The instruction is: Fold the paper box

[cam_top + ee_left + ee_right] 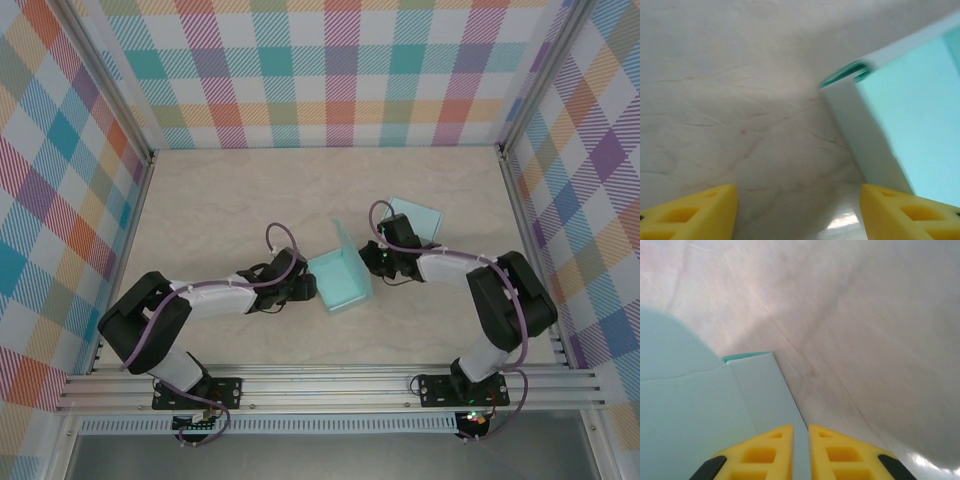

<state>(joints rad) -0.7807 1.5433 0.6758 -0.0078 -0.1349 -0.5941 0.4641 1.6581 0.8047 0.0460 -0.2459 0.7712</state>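
Now my right claw (801, 432) pinches narrow on a wall of the paper box (340, 282), mid-desk (220, 200), likely steadying it; my left claw (797, 202) gapes wide beside it.

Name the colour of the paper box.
Light turquoise, plain, with no print. The paper box shows best in the top external view.

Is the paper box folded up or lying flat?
Partly folded: the paper box has one wall standing upright in the top view, while a second teal box beyond it stands already folded on the table.
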